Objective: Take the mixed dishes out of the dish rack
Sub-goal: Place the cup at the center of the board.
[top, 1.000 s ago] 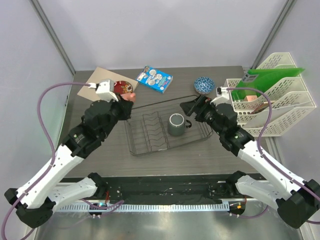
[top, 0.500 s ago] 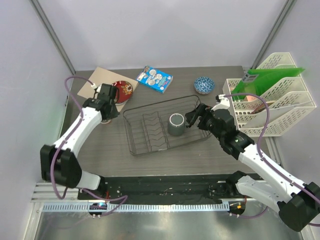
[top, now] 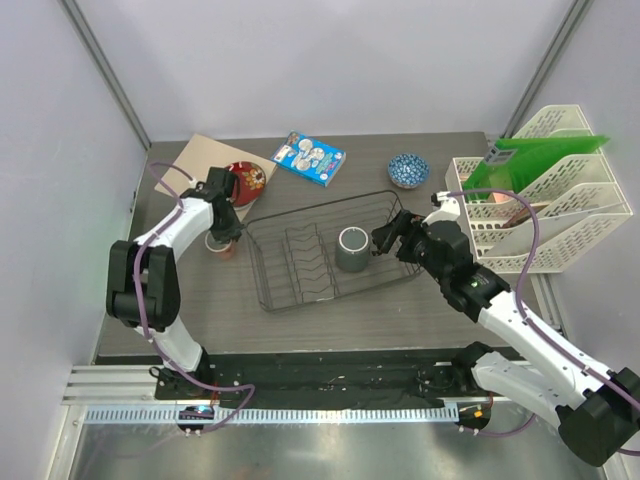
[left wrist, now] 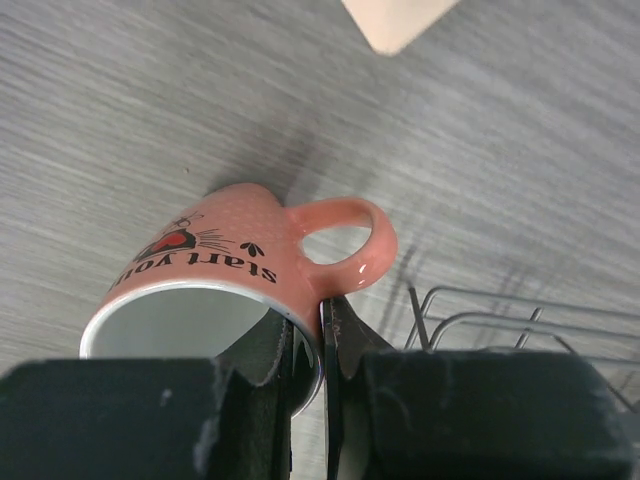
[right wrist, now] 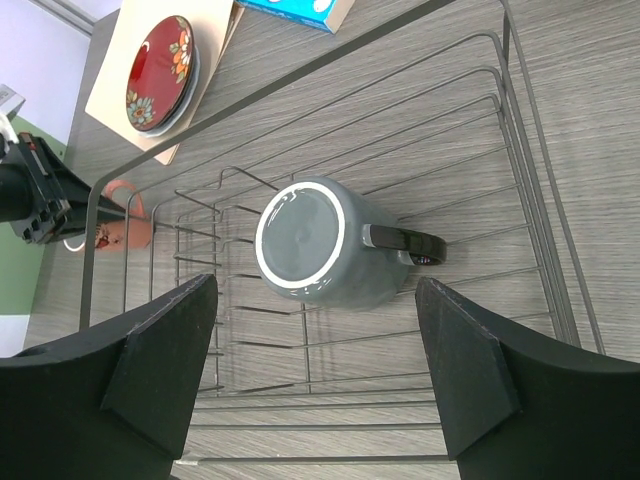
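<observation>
The black wire dish rack (top: 300,262) sits mid-table and holds one dish, a dark grey mug (top: 352,248) standing upside down. My left gripper (top: 226,228) is shut on the rim of the pinkish-brown mug (top: 220,244), one finger inside and one outside next to the handle (left wrist: 345,240). It holds the mug low at the table just left of the rack. My right gripper (top: 386,236) is open and empty over the rack's right end, with the grey mug (right wrist: 320,245) between and beyond its fingers. The red plate (top: 248,180) and the blue-and-white bowl (top: 408,170) lie outside the rack.
The red plate rests on a tan board (top: 200,158) at the back left. A blue illustrated packet (top: 310,158) lies at the back centre. A white slotted file organiser (top: 545,205) with green folders stands at the right edge, close to my right arm.
My left arm has swung down and left, bringing the pinkish-brown mug from near the plate to the table beside the rack. My right gripper has edged toward the grey mug.
</observation>
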You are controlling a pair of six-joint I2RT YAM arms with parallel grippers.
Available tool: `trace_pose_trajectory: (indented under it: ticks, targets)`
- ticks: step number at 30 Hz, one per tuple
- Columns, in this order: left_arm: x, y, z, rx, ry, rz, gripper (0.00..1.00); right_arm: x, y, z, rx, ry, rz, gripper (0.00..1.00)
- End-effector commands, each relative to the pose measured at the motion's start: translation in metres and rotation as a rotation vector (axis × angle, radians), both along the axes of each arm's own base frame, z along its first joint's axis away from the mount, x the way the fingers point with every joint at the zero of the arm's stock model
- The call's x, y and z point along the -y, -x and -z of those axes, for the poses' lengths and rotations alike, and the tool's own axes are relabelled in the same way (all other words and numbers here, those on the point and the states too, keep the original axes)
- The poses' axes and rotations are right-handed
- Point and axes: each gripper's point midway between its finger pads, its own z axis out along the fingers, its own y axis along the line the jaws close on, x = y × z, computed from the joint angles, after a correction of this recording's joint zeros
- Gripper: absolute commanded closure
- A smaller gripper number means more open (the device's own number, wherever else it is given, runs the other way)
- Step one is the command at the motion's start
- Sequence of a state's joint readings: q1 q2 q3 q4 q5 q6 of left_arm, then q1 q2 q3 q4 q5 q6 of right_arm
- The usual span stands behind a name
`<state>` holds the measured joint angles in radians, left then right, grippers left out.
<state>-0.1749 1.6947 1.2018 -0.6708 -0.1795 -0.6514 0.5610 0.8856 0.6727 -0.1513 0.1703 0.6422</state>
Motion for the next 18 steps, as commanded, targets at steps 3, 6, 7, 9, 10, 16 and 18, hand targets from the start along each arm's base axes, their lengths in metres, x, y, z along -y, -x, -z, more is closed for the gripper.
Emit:
trace_pose_trajectory:
  ticks: [3, 6, 7, 9, 10, 16, 18]
  targets:
    - [0.002, -0.026, -0.022, 0.089, 0.048, -0.006, 0.74, -0.001, -0.006, -0.007, 0.041, 0.005, 0.000, 0.14]
    - [0.001, -0.026, -0.029, 0.106, 0.049, -0.005, 0.49, -0.003, -0.007, -0.006, 0.036, 0.004, -0.005, 0.14]
    - [0.002, -0.026, -0.035, 0.121, 0.050, -0.003, 0.45, -0.003, -0.007, -0.005, 0.033, 0.004, -0.005, 0.14]
    - [-0.001, -0.025, -0.042, 0.136, 0.038, -0.012, 0.35, -0.004, -0.007, -0.005, 0.035, 0.003, -0.005, 0.14]
    - [-0.003, -0.024, -0.048, 0.149, 0.035, -0.018, 0.33, -0.003, -0.008, -0.005, 0.034, 0.008, -0.003, 0.14]
    - [-0.007, -0.026, -0.103, 0.284, 0.043, -0.053, 0.26, 0.003, -0.011, -0.004, 0.041, 0.053, 0.014, 0.15]
    - [-0.006, -0.025, -0.134, 0.367, 0.047, -0.056, 0.23, 0.006, -0.013, -0.002, 0.042, 0.087, 0.021, 0.15]
